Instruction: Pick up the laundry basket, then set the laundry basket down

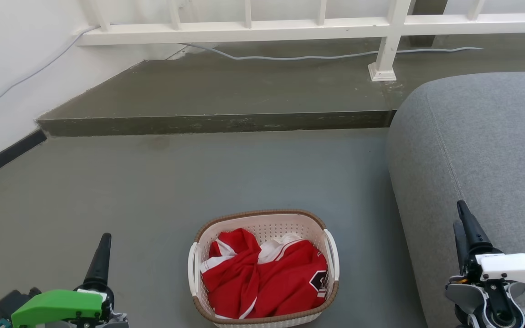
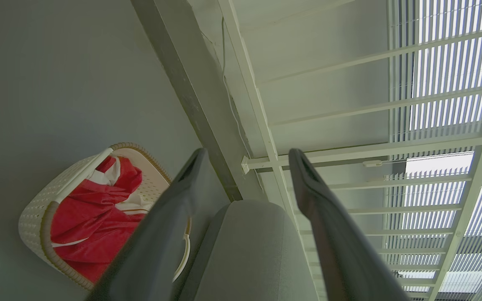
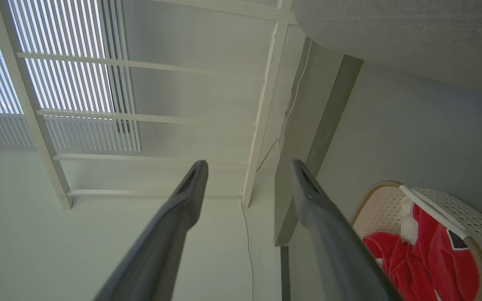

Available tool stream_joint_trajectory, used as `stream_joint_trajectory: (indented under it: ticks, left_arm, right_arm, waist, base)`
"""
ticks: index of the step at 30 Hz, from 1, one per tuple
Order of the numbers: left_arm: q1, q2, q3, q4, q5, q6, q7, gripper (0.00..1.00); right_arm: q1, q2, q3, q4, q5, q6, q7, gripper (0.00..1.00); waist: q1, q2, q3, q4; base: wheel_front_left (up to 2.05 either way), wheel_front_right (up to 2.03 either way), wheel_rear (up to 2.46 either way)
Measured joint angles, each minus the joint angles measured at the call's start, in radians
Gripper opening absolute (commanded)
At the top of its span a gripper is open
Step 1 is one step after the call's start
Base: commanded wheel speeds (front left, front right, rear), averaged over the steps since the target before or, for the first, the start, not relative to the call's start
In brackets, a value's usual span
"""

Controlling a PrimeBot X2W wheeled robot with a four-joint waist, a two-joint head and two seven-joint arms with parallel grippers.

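Left hand (image 2: 248, 152) near left, spread open, holding nothing. Laundry basket (image 1: 262, 212) on the floor (image 1: 107, 182), near centre, between the hands and apart from both. Right hand (image 3: 248, 164) near right, likewise spread and empty, by the grey sofa (image 1: 481, 150). Probably the reach: best lowered evenly, one hand per side handle, lifted level. Count: one basket, two handles, one red garment (image 1: 267, 278), two hands.
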Motion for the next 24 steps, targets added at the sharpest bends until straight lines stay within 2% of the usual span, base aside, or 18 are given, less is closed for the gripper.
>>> stream_joint_trajectory:
  ticks: [12,24]
  left_arm:
    - [-0.001,0.011,-0.045,-0.058,0.231,0.019,-0.041,1.00]
    - [-0.001,0.038,-0.126,-0.083,0.504,0.063,-0.080,1.00]
  right_arm:
    - [0.000,-0.005,0.049,-0.048,-0.213,-0.034,-0.044,1.00]
    - [0.000,-0.009,0.107,-0.077,-0.411,-0.069,-0.081,1.00]
  waist:
    - [0.0000,0.0000,0.003,0.000]
    - [0.0000,0.0000,0.006,0.000]
  base:
    - [0.00,0.00,0.00]
    - [0.00,0.00,0.00]
